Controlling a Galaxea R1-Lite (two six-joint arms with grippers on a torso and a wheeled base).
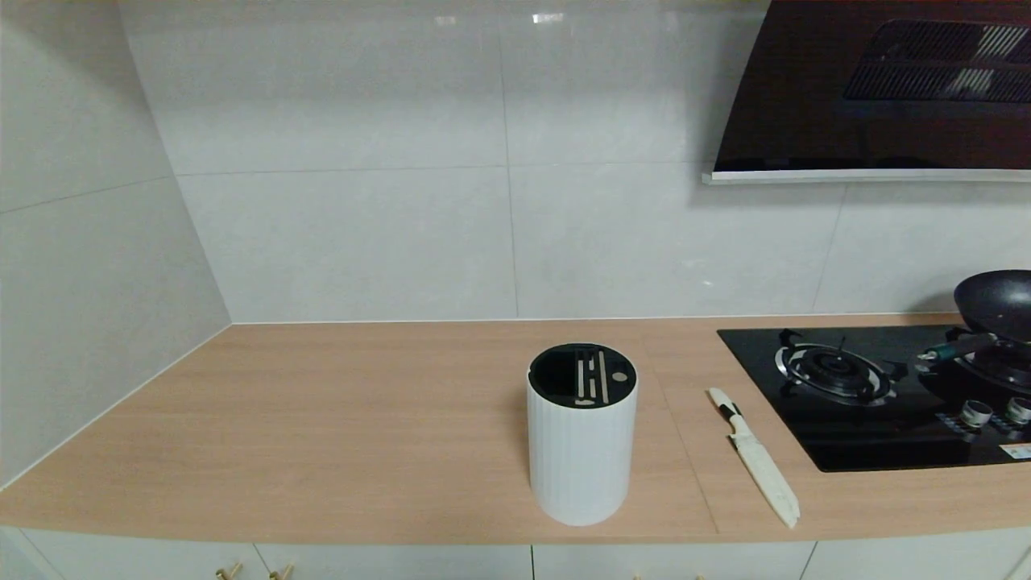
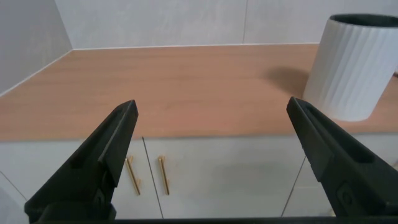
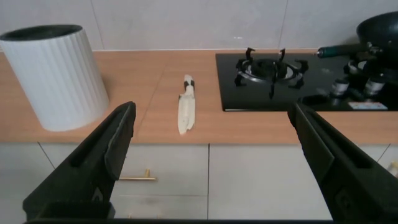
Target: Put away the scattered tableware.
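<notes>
A white ribbed cylindrical holder [image 1: 581, 435] with a black slotted top stands near the front edge of the wooden counter [image 1: 338, 419]. To its right a cream-coloured knife [image 1: 754, 456] with a black band on its handle lies flat, blade toward the counter edge. My left gripper [image 2: 211, 134] is open, hanging in front of the counter and level with the cabinet fronts, the holder [image 2: 354, 65] off to one side. My right gripper [image 3: 208, 134] is also open, held off the counter edge, facing the knife [image 3: 186, 112] and the holder [image 3: 56, 74].
A black gas hob [image 1: 886, 391] with burners and knobs occupies the counter's right end, a dark pan [image 1: 995, 310] on its far burner. A range hood [image 1: 878, 89] hangs above. Tiled walls close the back and left. Cabinet doors with gold handles [image 2: 146, 176] sit under the counter.
</notes>
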